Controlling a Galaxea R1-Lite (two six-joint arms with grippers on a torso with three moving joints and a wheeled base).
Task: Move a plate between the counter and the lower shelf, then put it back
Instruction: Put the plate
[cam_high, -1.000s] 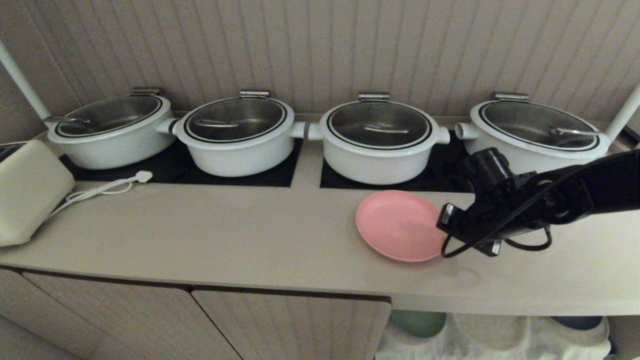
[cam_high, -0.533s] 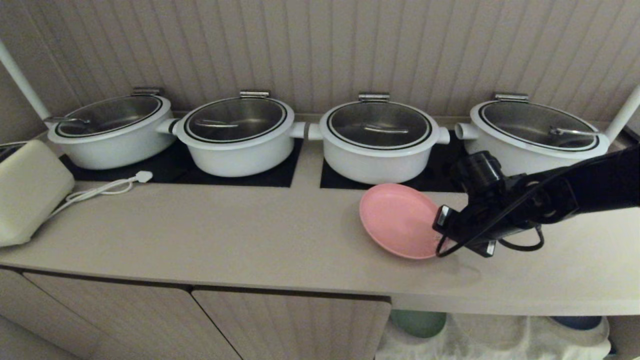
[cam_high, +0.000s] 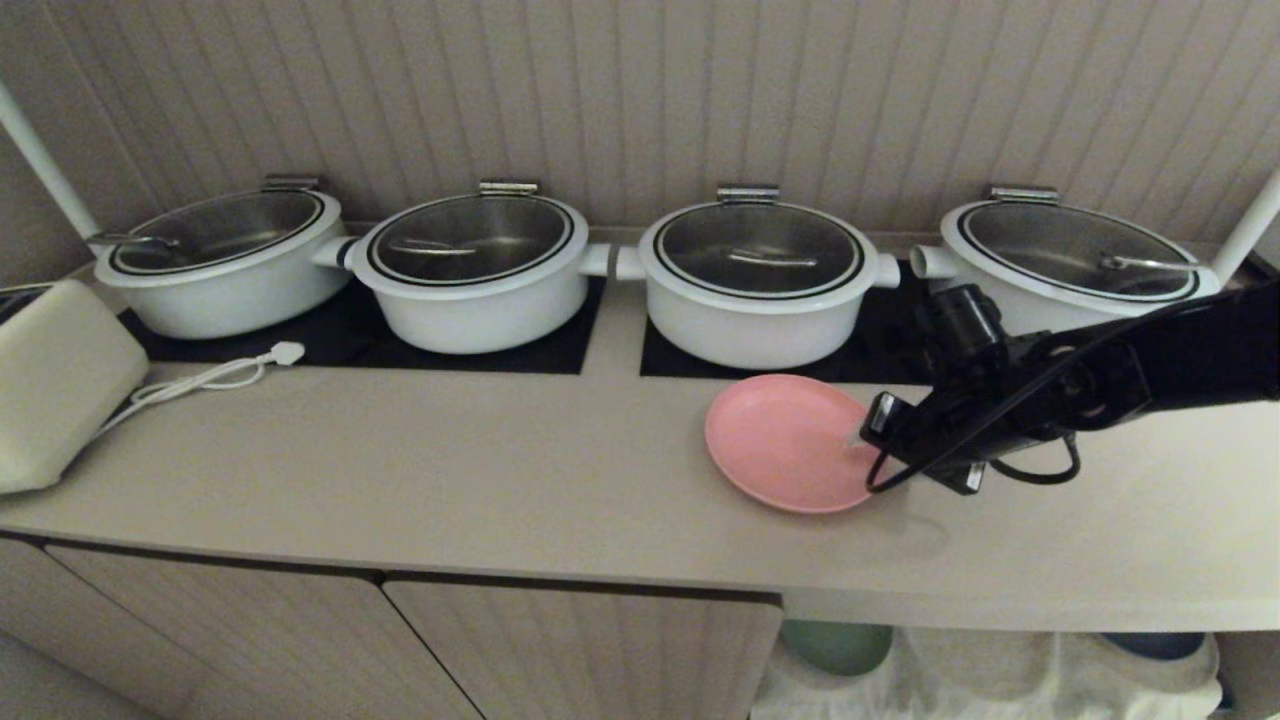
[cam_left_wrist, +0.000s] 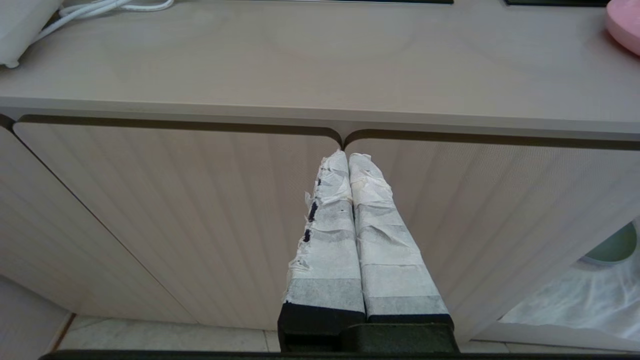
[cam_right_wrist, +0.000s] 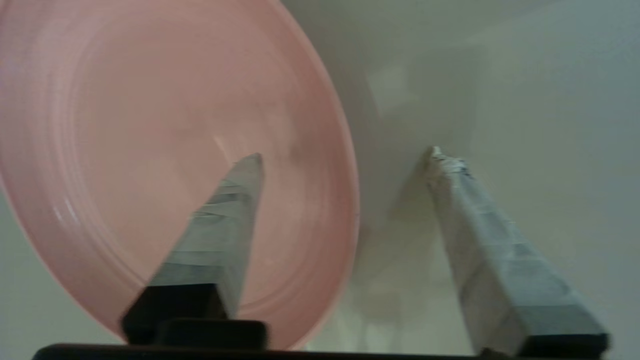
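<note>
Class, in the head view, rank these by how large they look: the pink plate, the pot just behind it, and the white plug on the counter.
1. The pot, largest, though it stands farther from the camera.
2. The pink plate.
3. The white plug, clearly smallest.

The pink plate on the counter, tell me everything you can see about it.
The round, shallow, matte salmon-pink plate lies flat and empty on the long beige counter, in front of the third white pot. The right pincer stands open astride its rim, one taped finger over the plate, the other outside it.
</note>
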